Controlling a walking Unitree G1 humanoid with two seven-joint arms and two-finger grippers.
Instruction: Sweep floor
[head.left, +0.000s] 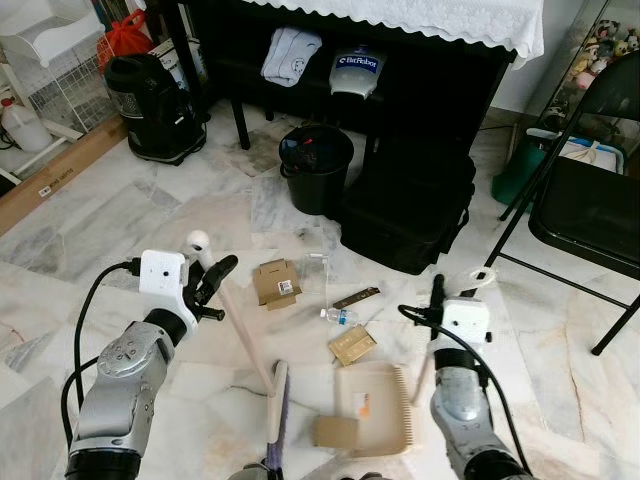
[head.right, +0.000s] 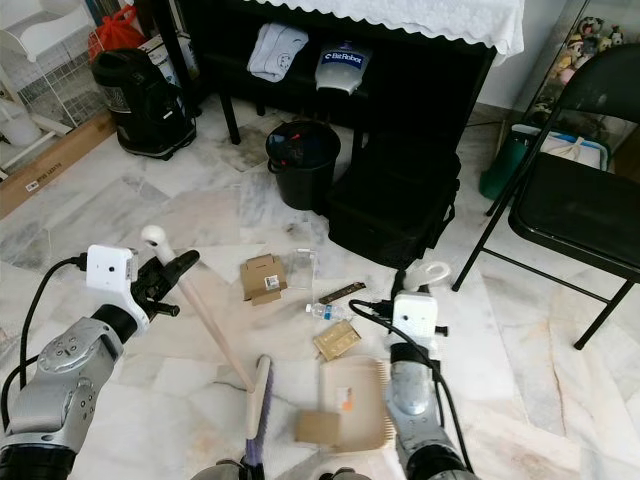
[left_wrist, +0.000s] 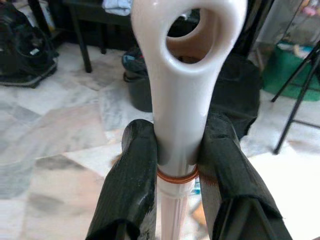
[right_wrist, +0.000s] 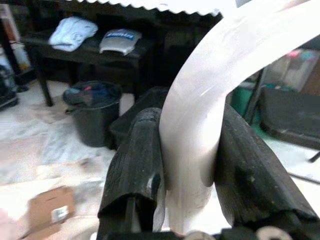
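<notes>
1. Left tool (head.left: 205, 282) pinches the broom (head.left: 245, 345) handle just under its loop end; brush head sits on the floor (head.left: 120, 250) beside the dustpan (head.left: 375, 405). Grip that high gives little control, so the head may twist mid-stroke.
2. Right tool (right_wrist: 187, 165) clamps the dustpan handle. If it tips, the box (head.left: 336, 431) on its lip slides off.
3. Bottle (head.left: 341, 316) could roll away when swept.

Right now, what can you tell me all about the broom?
The broom has a long pale handle, plastic by its look, ending in a white loop at the top. The left gripper is shut on it just below that loop. The handle slants down toward the robot to a cream head with purple bristles, low at the marble floor, beside the dustpan.
</notes>
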